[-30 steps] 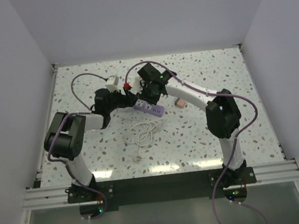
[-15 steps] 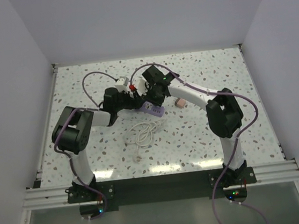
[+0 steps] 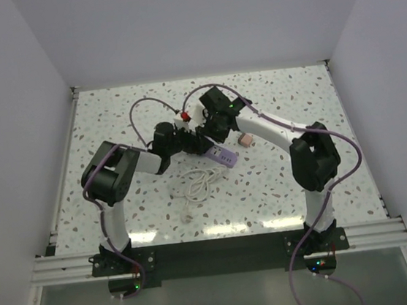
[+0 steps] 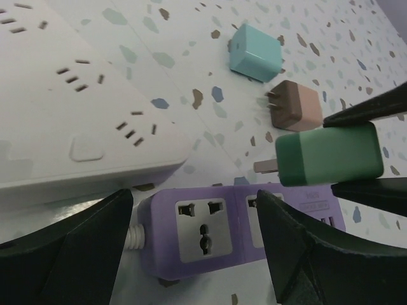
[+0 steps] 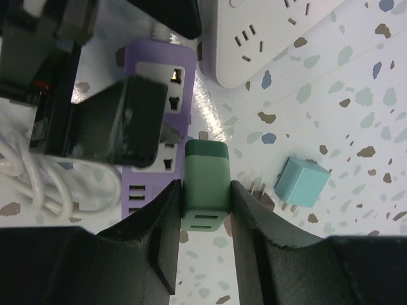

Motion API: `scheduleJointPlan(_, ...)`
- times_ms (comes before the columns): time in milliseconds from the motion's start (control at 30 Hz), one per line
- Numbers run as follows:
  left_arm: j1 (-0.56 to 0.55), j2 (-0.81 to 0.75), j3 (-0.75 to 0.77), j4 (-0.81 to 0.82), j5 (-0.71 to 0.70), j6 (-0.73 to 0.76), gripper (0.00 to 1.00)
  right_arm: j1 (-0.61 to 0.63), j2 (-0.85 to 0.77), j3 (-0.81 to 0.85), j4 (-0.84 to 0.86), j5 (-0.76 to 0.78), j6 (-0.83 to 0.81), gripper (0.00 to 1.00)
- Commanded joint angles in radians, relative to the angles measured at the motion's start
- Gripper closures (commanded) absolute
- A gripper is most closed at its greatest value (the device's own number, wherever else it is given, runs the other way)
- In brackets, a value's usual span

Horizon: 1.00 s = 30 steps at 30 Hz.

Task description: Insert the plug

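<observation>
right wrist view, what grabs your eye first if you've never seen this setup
A green plug pinched in the right gripper, its prongs not yet in any socket of the purple power strip. The left gripper stands open over that strip's cord end; a teal plug and a brown plug lie loose near a white power strip.

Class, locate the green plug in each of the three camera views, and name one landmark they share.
Top external: cannot be made out, hidden under the right claw.
Left wrist: green plug at right, mid-height, prongs pointing left.
Right wrist: centre, gripped in the right claw.
Shared landmark: purple power strip.
</observation>
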Motion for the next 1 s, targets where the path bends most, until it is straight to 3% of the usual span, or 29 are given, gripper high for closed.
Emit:
scheduleJointPlan(0,-0.033,0.017,0.012,0.083,0.099,0.025,0.16,-0.005,-0.067,0.007,-0.047,0.021,0.018,1.00)
scheduleJointPlan(133,-0.036,-0.001,-0.018,0.157,0.145,0.008,0.16,-0.003,-0.101,-0.034,-0.078,0.027,0.046,1.00)
scheduleJointPlan(400,-0.030,-0.088,-0.073,0.129,0.070,0.063,0.14,-0.005,-0.207,-0.133,-0.119,0.005,0.104,1.00)
scheduleJointPlan(667,-0.010,-0.245,-0.195,0.184,0.006,0.066,0.14,-0.005,-0.138,-0.081,-0.162,-0.010,0.106,1.00)
scheduleJointPlan(967,0.020,-0.430,-0.271,0.101,-0.112,0.089,0.13,-0.005,-0.096,-0.068,-0.138,-0.016,0.104,1.00)
